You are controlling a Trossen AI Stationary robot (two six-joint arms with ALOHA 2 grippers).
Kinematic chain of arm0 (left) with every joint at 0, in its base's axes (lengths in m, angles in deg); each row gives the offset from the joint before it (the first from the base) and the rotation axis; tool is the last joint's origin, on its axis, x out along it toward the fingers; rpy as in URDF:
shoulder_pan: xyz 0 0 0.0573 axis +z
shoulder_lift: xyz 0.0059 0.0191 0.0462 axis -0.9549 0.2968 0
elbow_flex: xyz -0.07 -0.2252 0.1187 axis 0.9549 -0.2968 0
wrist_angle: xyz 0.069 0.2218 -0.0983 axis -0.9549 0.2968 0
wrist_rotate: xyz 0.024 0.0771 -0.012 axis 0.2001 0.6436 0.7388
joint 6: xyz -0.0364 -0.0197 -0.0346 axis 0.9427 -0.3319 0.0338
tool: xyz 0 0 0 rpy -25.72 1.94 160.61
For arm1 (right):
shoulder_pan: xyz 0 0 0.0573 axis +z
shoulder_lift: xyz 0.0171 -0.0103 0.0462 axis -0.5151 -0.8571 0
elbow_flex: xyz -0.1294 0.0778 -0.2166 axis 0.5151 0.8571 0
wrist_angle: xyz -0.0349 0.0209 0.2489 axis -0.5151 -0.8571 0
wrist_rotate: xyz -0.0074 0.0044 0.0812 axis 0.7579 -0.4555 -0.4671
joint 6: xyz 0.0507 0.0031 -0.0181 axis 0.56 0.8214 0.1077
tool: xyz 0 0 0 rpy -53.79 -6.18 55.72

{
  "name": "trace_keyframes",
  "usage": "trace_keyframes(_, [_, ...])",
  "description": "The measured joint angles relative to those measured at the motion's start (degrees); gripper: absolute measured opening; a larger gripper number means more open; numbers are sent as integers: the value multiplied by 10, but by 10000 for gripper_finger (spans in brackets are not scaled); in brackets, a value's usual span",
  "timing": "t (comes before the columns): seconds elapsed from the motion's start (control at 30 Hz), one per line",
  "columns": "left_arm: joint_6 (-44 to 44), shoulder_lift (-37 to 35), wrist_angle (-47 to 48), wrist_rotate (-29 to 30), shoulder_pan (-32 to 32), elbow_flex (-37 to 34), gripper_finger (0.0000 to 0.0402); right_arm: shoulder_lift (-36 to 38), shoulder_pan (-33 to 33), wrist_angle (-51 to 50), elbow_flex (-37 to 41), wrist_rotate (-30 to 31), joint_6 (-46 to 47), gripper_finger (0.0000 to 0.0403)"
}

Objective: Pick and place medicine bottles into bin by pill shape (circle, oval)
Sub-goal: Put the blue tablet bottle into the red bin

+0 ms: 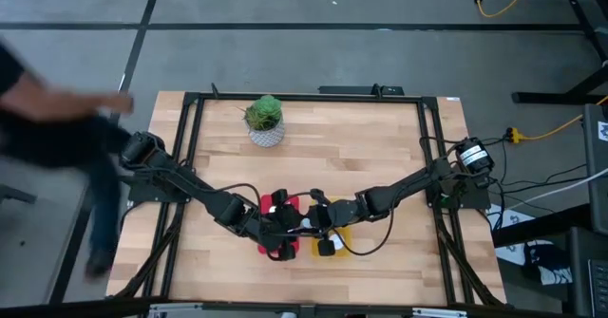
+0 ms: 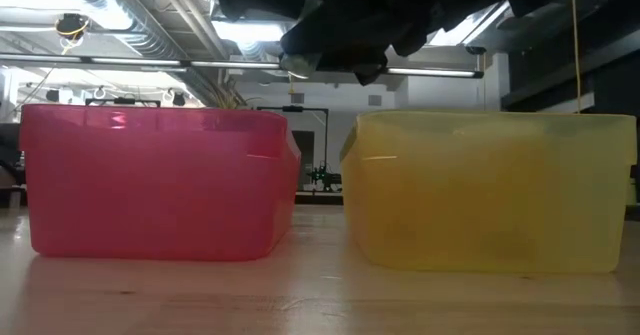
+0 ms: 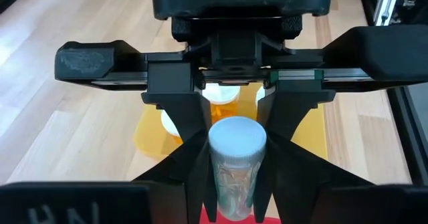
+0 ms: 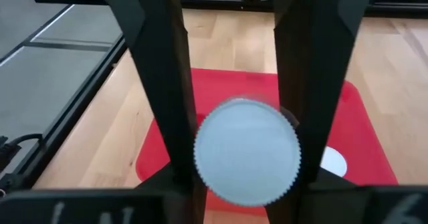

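A small clear medicine bottle (image 3: 234, 180) with a white cap (image 4: 247, 150) hangs between my two grippers above the gap between the red and yellow bins. My left gripper (image 1: 290, 225) reaches in from the table's left and is shut on the bottle. My right gripper (image 1: 318, 225) reaches in from the right and is part open. The bottle's cap end faces my right gripper. The yellow bin (image 1: 340, 245) stands right of the red one. It holds orange bottles with white caps (image 3: 221, 103). A white cap (image 4: 332, 162) lies in the red bin. My left gripper pinches the bottle's clear body (image 3: 233, 190) between its two fingers, slanting down from the table's left. The bottle is lifted clear above the gap between the bins. My right gripper has its fingertips (image 3: 198, 140) on either side of the cap end (image 3: 237, 138), coming from the table's right.
A potted green plant (image 1: 265, 119) stands at the table's far side. A person (image 1: 47, 119) stands beyond the table's left edge. In the low view the red bin (image 2: 155, 185) and yellow bin (image 2: 490, 190) stand side by side, with both grippers (image 2: 350, 25) above them.
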Motion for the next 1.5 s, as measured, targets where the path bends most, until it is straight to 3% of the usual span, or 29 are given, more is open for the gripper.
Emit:
trace_keyframes(0.43, [0,-2,5,1,-8,-1,130,2,0,-15,-2,-1,12,201])
trace_keyframes(0.7, [1,-26,21,11,-35,-2,130,12,0,-68,-2,-2,41,203])
trace_keyframes(0.9, [24,-46,65,43,-68,-1,130,74,0,-200,-2,3,89,197])
trace_keyframes(1.27, [147,-48,80,80,-117,-16,130,237,11,-486,-1,188,234,178])
trace_keyframes(1.5, [241,-47,76,125,-144,-64,130,312,20,-608,-1,248,294,167])
